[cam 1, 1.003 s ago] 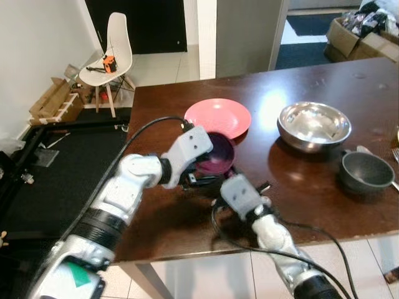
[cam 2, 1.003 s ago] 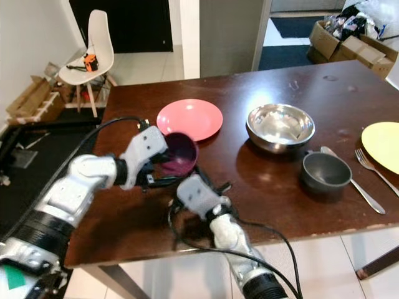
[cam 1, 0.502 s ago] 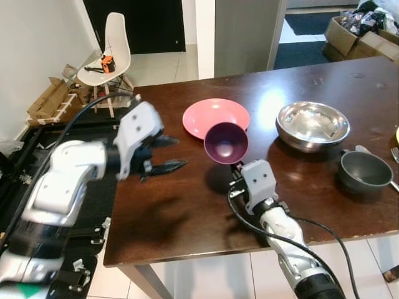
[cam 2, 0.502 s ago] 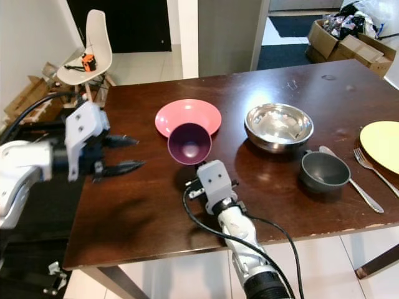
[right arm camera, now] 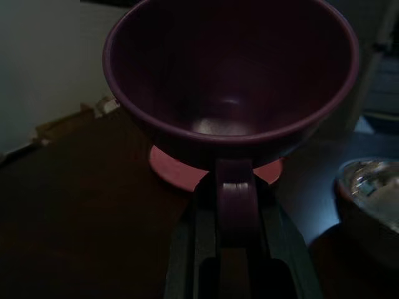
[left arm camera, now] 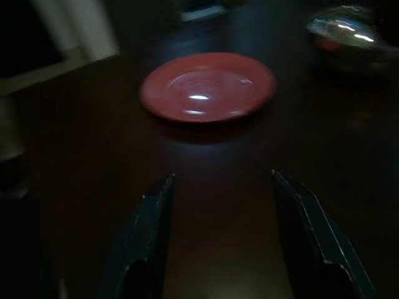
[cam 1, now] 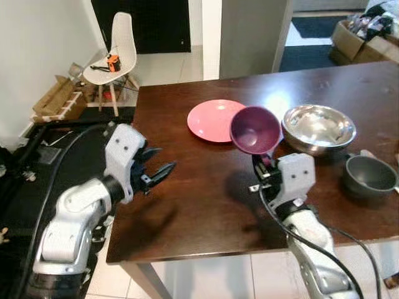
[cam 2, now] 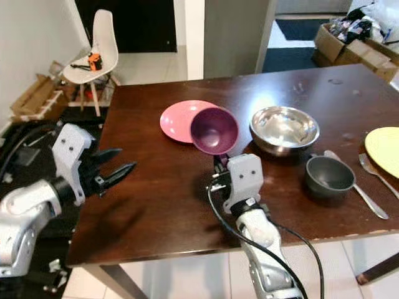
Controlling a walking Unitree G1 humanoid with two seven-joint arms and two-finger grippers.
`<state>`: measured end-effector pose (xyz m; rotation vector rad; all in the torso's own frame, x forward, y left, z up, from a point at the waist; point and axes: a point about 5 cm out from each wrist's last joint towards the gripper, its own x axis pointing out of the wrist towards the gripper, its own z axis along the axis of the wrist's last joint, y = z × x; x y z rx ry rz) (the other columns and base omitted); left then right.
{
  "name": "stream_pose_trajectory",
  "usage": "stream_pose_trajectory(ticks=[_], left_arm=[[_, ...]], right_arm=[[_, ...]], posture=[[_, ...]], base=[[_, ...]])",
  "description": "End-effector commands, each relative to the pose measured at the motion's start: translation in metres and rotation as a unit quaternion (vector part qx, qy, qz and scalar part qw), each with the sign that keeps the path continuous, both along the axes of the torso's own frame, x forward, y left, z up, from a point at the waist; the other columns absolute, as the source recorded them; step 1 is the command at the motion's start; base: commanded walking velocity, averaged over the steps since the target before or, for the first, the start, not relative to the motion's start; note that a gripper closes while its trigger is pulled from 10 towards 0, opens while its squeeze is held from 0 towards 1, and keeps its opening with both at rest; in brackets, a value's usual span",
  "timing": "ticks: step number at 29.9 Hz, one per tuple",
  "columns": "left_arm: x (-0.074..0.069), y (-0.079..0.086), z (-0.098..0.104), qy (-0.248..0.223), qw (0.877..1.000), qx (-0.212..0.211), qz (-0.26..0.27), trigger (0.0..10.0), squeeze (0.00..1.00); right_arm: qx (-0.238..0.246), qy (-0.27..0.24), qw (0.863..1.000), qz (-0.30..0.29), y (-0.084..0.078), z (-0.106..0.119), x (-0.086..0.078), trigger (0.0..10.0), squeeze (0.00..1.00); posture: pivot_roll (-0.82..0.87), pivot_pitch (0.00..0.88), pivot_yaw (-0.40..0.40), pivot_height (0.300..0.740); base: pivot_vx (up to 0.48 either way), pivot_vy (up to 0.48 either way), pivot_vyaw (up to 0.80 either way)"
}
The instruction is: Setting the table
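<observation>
Right gripper (cam 2: 219, 167) pinches the purple cup (cam 2: 214, 130) by its handle, lifted, mouth tilted toward the robot. Left gripper (cam 1: 157, 172), spread, hovers over the surface (cam 1: 199, 205) edge.

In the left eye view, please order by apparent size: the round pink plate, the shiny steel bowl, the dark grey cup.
1. Shiny steel bowl and round pink plate: these look nearly alike, so I do not rank them.
2. Dark grey cup: clearly the smallest, though partly cut by the picture edge.

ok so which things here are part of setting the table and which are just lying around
Table setting: purple cup held by its handle in the right gripper; pink plate; steel bowl; grey bowl; yellow plate; cutlery.

Lying about: white chair; orange gadget; cardboard boxes.
</observation>
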<state>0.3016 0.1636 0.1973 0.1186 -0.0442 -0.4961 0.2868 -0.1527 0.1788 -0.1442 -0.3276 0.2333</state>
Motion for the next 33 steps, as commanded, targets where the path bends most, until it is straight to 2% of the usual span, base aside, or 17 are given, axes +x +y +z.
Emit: stream_pose_trajectory(ticks=[1,4,9,12,20,27,33], left_arm=[[-0.002,0.013,-0.010,0.004,0.997,-0.009,0.073,10.0,0.00],[-0.008,0.020,-0.024,0.002,0.988,-0.016,0.156,10.0,0.00],[-0.013,0.023,-0.034,0.007,0.981,-0.017,0.194,10.0,0.00],[-0.020,0.028,-0.044,0.020,0.973,-0.020,0.231,10.0,0.00],[-0.027,0.031,-0.054,0.021,0.964,-0.015,0.264,10.0,0.00],[-0.028,0.021,-0.063,0.033,0.962,-0.028,0.269,10.0,0.00],[-0.022,0.009,-0.060,0.022,0.965,-0.031,0.259,10.0,0.00]], right_arm=[[0.006,0.005,1.000,0.009,0.000,0.003,-0.005,10.0,0.00],[0.015,0.003,1.000,0.010,-0.001,0.010,-0.006,10.0,0.00],[0.030,0.009,0.999,0.028,0.004,0.013,-0.002,10.0,0.00],[0.044,0.041,0.997,0.055,0.013,0.007,0.001,10.0,0.00],[0.062,0.086,0.991,0.079,0.022,-0.007,0.002,10.0,0.00],[0.063,0.108,0.987,0.101,0.039,-0.020,-0.002,10.0,0.00],[0.065,0.104,0.987,0.103,0.040,-0.017,0.002,10.0,0.00]], posture=[[-0.06,0.000,0.123,0.740],[-0.06,0.000,0.109,0.740],[-0.06,0.000,0.086,0.740],[-0.05,0.000,0.068,0.740],[-0.04,0.000,0.062,0.740],[-0.04,0.000,0.062,0.740],[-0.04,0.000,0.064,0.740]], base=[[0.000,0.000,0.00],[0.000,0.000,0.00],[0.000,0.000,0.00],[0.000,0.000,0.00],[0.000,0.000,0.00],[0.000,0.000,0.00],[0.000,0.000,0.00]])
